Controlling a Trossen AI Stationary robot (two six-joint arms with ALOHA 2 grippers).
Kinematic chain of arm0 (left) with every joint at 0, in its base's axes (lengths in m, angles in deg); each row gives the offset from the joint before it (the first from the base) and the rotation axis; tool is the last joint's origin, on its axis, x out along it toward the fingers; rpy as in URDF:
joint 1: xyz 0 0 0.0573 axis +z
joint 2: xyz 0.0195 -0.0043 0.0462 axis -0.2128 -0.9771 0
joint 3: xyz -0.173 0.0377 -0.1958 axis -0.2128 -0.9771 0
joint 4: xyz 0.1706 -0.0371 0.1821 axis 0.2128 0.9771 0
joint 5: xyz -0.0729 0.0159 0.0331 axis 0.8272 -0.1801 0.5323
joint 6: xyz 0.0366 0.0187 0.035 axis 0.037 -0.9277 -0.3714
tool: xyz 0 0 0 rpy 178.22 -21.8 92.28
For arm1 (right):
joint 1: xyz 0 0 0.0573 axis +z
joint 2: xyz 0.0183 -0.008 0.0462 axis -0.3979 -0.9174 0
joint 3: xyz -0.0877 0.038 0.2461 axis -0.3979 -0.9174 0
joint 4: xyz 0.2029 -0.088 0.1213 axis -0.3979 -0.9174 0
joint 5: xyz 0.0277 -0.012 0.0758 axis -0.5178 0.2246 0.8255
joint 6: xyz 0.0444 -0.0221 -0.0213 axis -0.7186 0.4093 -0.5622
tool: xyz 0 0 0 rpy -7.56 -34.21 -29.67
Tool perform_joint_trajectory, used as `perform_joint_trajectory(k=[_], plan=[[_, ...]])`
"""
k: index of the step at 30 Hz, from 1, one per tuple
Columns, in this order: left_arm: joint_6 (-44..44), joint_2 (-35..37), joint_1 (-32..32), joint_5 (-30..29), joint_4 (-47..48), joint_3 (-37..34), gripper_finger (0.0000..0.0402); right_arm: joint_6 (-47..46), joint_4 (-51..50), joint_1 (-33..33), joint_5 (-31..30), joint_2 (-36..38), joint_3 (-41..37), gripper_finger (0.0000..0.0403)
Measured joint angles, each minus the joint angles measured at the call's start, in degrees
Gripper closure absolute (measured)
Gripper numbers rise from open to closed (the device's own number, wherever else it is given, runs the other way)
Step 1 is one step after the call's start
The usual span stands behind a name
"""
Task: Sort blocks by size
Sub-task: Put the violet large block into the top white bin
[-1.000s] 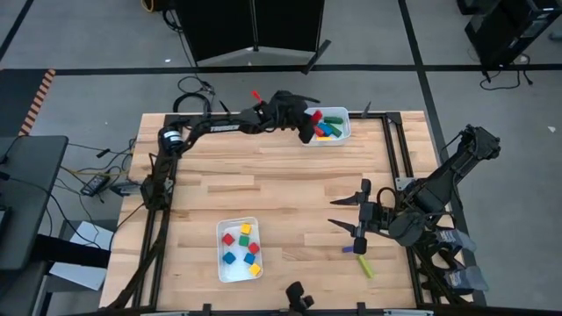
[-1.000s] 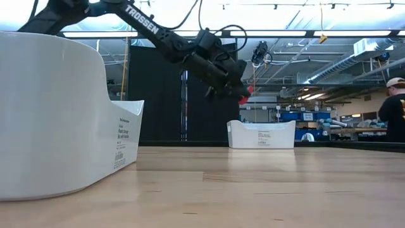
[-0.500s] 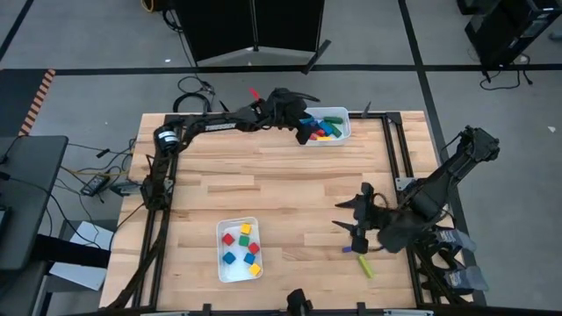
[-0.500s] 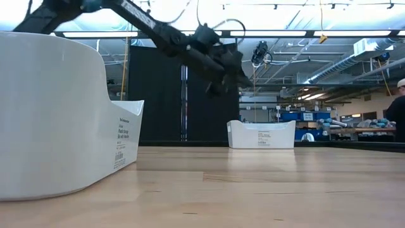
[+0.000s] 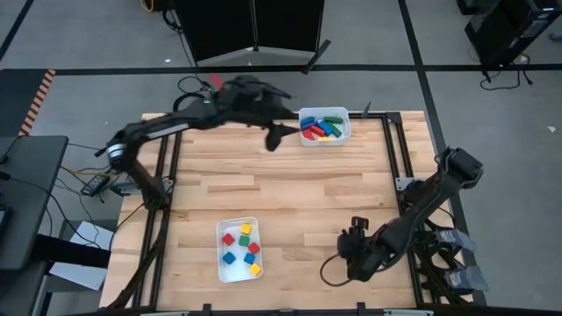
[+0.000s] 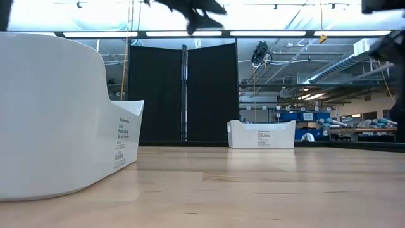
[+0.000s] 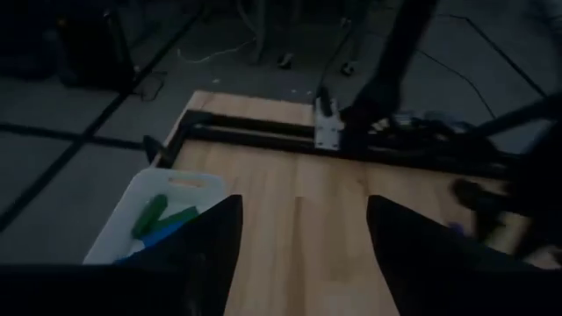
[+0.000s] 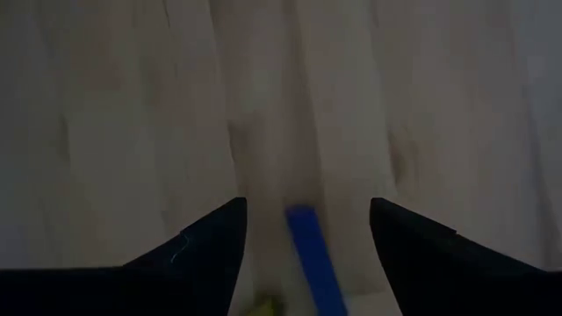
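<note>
Your right end effector [image 8: 303,219] hovers spread and empty over a blue bar [image 8: 312,254] on the worktop [image 5: 307,189]. Your left end effector [image 7: 299,237], fingers parted and empty, hangs beside the far tray [image 5: 344,133] of bars.

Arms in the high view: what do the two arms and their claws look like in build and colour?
Both arms are dark, almost black, built of slim jointed links. The left arm has a silvery joint near its base and a small red patch by the wrist. The right arm is the same dark build. Each claw ends in two dark, tapering fingers: left claw, right claw.
</note>
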Motion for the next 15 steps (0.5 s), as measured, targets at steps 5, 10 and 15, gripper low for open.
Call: perform_joint_trajectory(k=[5, 10, 15], plan=[[-2.4, 11.3, -4.0, -3.4, 6.9, -0.9, 0.0154, -1.6, 0.1, 0.3, 2.7, -3.0, 0.0, 0.0152], [-2.2, 22.8, -10.5, -8.0, 6.8, -9.0, 0.0154, -1.6, -0.4, -0.4, 3.5, -6.0, 0.0, 0.0160], [1.1, 33.4, -17.2, -13.5, 0.8, -23.0, 0.0154, -1.7, -0.4, -1.5, 5.0, -9.1, 0.0, 0.0169]])
